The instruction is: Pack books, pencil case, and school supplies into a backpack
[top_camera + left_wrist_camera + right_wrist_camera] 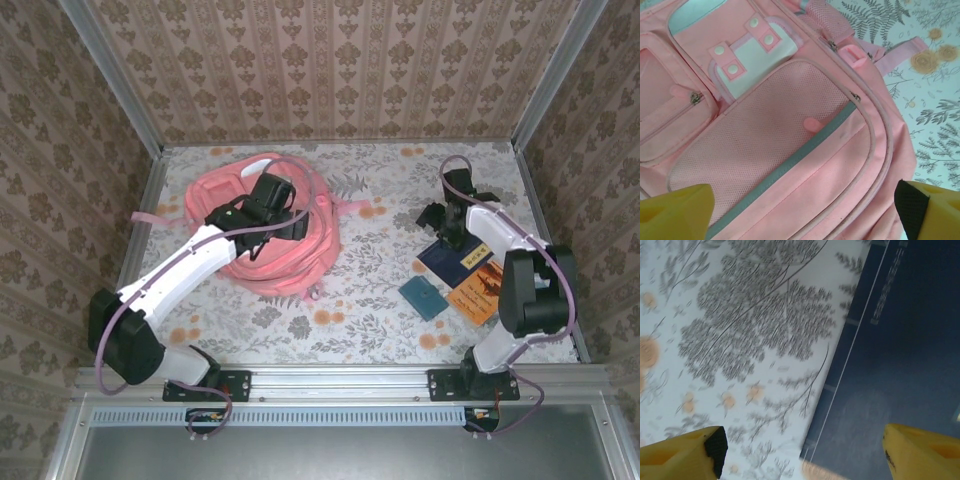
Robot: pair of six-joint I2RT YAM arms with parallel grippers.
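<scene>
The salmon-pink backpack [300,258] lies flat at the left middle of the table, front side up. My left gripper [276,206] hovers over it, open. In the left wrist view the left gripper [802,222] straddles the backpack's mesh front pocket [755,145] with nothing between its fingers. At the right lie the books: a dark navy one [457,260], a small teal one [423,297] and a thin orange one [481,288]. My right gripper [446,226] stands open above the navy book's far end. Up close, the right gripper [805,455] spans the navy book's [900,365] left edge. The pencil case is out of view.
The floral tablecloth [370,290] covers the table between the backpack and the books. Wallpapered walls with metal posts [150,190] close in the left, back and right sides. A pink strap [148,217] trails off the backpack's left.
</scene>
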